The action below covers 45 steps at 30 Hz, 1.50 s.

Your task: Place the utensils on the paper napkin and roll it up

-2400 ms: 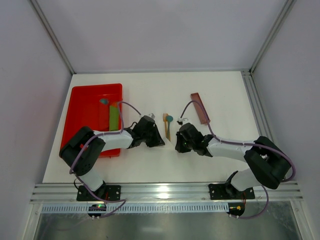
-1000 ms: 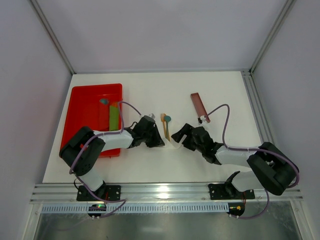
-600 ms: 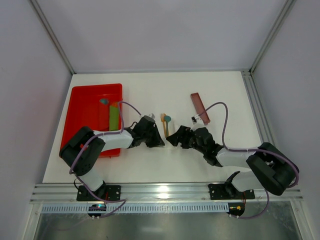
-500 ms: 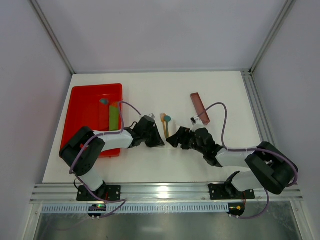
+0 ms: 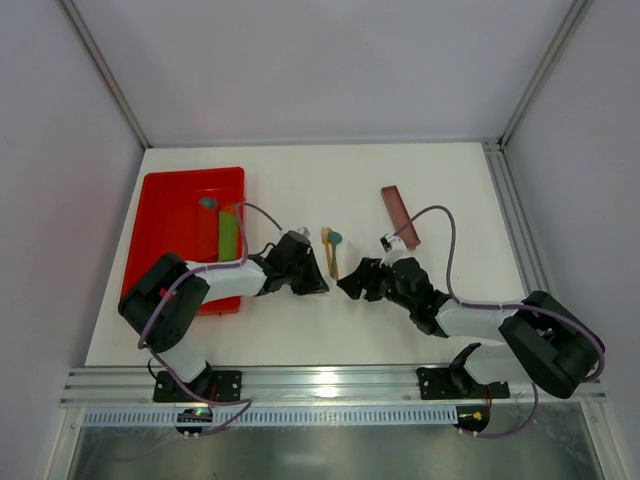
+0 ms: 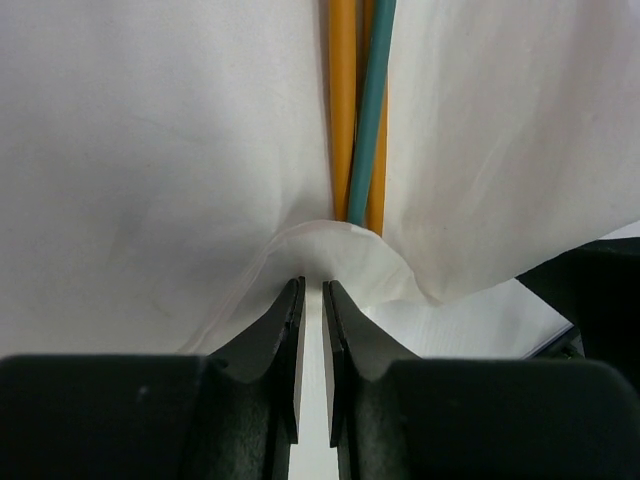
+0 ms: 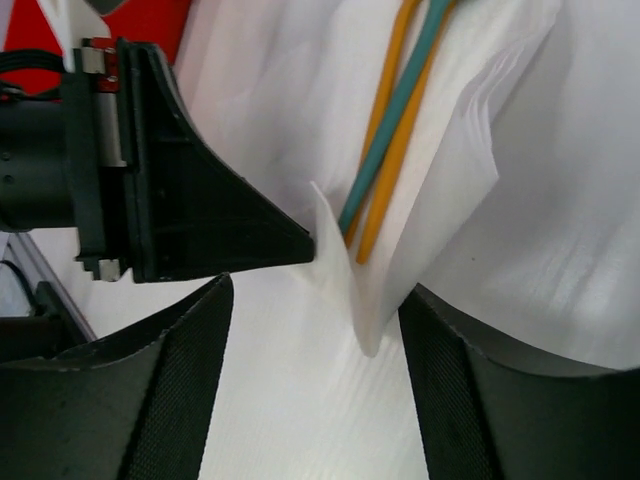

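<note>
Pinching the paper napkin's (image 6: 150, 150) lifted edge, the left jaws stayed nearly closed. The right jaws, wide open, had swung in to straddle that fold. The orange and teal utensils (image 6: 342, 100) lay on the napkin, so rolling looked about to start.

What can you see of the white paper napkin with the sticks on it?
The thin white paper napkin lies mostly spread out, soft-looking, with layered edges. Slim orange and teal utensils rest in a crease down its middle. Its near edge is raised into a small hump, which the left gripper seems to pinch. The right gripper, open, straddles that raised flap.
</note>
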Each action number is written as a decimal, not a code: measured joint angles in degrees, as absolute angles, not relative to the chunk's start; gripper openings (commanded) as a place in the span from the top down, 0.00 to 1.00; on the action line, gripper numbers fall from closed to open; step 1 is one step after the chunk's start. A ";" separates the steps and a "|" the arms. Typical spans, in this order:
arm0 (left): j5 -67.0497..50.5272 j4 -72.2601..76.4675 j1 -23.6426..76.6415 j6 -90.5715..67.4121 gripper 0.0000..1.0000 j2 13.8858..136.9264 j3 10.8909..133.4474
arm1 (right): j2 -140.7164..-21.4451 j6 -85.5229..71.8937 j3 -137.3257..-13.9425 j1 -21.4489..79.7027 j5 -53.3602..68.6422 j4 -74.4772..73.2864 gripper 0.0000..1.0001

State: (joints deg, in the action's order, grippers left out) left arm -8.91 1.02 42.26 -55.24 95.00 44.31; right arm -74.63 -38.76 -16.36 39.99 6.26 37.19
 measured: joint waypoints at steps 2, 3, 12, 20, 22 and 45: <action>-8.80 0.10 42.26 -55.13 0.83 94.96 44.75 | -74.70 -37.78 -16.86 39.99 4.73 34.74 0.43; -8.75 -0.19 42.26 -55.09 0.83 94.96 44.97 | -74.94 -37.30 -17.23 39.99 4.12 33.82 0.50; -8.67 -1.50 42.26 -55.05 0.82 94.96 46.26 | -77.80 -35.18 -21.23 39.99 -0.03 28.36 0.79; -8.60 -1.76 42.26 -54.85 0.83 95.04 47.79 | -77.93 -34.54 -22.41 39.99 -0.30 27.44 0.96; -8.60 -1.74 42.26 -54.85 0.83 95.35 47.81 | -78.26 -34.57 -22.72 39.99 -0.27 27.44 0.96; -8.14 -1.76 42.26 -54.87 0.83 96.73 47.81 | -87.02 -35.86 -27.99 42.72 3.46 28.86 0.82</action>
State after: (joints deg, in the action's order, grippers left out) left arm -8.14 -1.76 42.26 -54.87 96.73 47.81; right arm -87.02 -35.86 -27.99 42.72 3.46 28.86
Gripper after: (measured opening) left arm 0.173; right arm 0.165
